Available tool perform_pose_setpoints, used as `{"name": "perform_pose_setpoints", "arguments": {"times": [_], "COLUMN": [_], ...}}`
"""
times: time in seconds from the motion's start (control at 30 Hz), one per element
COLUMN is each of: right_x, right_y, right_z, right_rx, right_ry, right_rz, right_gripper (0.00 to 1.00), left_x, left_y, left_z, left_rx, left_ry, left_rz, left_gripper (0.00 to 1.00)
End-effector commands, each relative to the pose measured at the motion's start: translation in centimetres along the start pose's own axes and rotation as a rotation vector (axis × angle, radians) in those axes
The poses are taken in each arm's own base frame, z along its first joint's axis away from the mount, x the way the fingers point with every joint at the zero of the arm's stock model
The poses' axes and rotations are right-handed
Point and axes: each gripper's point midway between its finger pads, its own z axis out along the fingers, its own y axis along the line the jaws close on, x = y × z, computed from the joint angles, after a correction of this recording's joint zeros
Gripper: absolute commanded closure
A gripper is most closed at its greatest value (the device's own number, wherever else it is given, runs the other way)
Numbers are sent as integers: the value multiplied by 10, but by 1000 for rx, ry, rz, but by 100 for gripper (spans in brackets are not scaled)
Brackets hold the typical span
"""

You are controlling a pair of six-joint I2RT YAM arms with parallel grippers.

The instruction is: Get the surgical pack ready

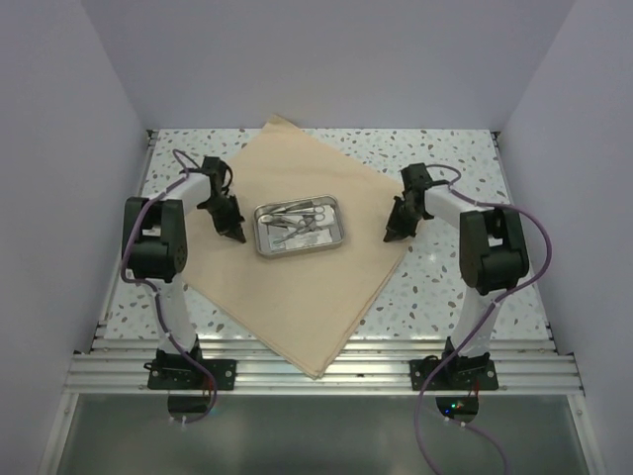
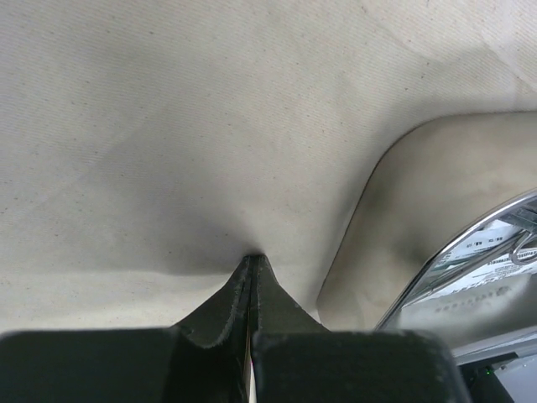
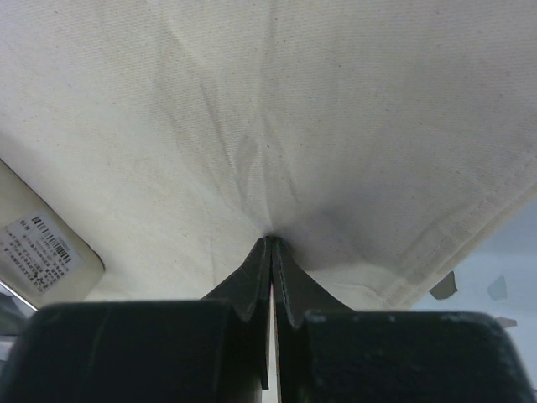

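The tan cloth sheet point(image 1: 297, 297) lies spread as a diamond on the table. The steel tray point(image 1: 300, 228) sits on its middle and holds scissors and forceps point(image 1: 297, 220) on top of a printed packet. My left gripper point(image 1: 235, 233) is shut just left of the tray, its tips pinching the cloth point(image 2: 210, 126), which puckers at the tips point(image 2: 253, 259). The tray's rim point(image 2: 470, 252) shows to the right. My right gripper point(image 1: 393, 236) is shut near the cloth's right corner, where wrinkles in the cloth point(image 3: 294, 109) run into the tips point(image 3: 272, 241). The tray's barcoded side point(image 3: 38, 248) shows at the left. No gauze shows.
The table point(image 1: 445, 158) is speckled and walled in by white panels on three sides. An aluminium rail point(image 1: 316, 371) carries both arm bases at the near edge. The cloth's hemmed edge point(image 3: 453, 243) ends just right of my right gripper.
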Motion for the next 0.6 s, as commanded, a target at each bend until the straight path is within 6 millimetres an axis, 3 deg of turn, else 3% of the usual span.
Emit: {"name": "perform_pose_setpoints", "arguments": {"times": [0.0,0.07,0.17,0.2,0.23,0.3,0.33,0.4,0.47,0.57], "right_x": [55,39,8,-9,-15,-17,-21,-24,-14,-10], "right_y": [-50,-41,-19,-4,5,31,50,80,100,128], "right_z": [-1,-15,-42,-55,-62,-68,-70,-74,-61,-58], "right_rx": [165,141,90,60,38,-25,-60,-131,-155,-184], "right_ry": [182,123,31,-16,-35,-31,-43,-60,-22,-15], "right_rz": [-22,-68,-158,-200,-225,-284,-318,-361,-403,-440], "right_gripper": [100,100,91,78,70,51,47,36,31,28], "left_x": [12,5,-5,-5,-8,-13,-10,-12,-14,-16], "left_y": [5,3,-1,-2,-10,-23,-35,-50,-56,-62], "left_z": [34,16,-19,-26,-45,-62,-73,-82,-81,-72], "left_rx": [-18,-27,-33,-28,6,69,132,202,213,194], "left_ry": [25,-44,-157,-179,-233,-293,-313,-334,-324,-293], "left_rz": [65,64,51,42,47,58,75,83,88,99], "left_gripper": [100,86,71,66,63,56,53,44,44,43]}}
